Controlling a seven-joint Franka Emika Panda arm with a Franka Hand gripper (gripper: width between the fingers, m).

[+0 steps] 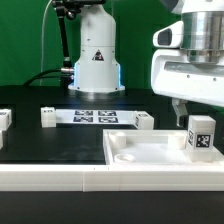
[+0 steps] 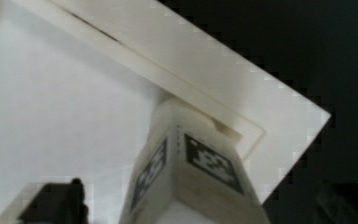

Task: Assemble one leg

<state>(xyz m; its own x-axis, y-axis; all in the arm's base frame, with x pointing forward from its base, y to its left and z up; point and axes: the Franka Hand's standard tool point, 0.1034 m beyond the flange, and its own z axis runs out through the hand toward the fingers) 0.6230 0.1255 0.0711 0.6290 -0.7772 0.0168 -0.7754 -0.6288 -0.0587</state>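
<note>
A: Start at the exterior view's left. What's out on the table (image 1: 40, 140)?

B: At the left edge a small white block (image 1: 3, 121) is cut off by the frame. Next along sits another white block (image 1: 46, 116), and just beside it the marker board (image 1: 97, 117) lies flat toward the table's back edge. A third white block (image 1: 143, 121) rests just past the board's right end.

A: And nearer the camera?

B: The large white panel (image 1: 130, 150) fills the front right part of the table, its raised rim running along the front edge. There is a round hole (image 1: 126, 156) near its front left corner.

A: Where's the leg?

B: The leg (image 1: 201, 137) stands upright at the panel's front right corner, its tag facing the camera. In the wrist view the leg (image 2: 202, 165) rises against the panel's corner (image 2: 247, 100), tag visible on its face.

A: And the gripper?

B: The gripper (image 1: 187, 112) hangs directly over the leg at the right edge. In the wrist view one dark finger (image 2: 55, 203) shows to one side of the leg and a second dark shape to the other. They stand spread around the leg, not pinching it.
</note>
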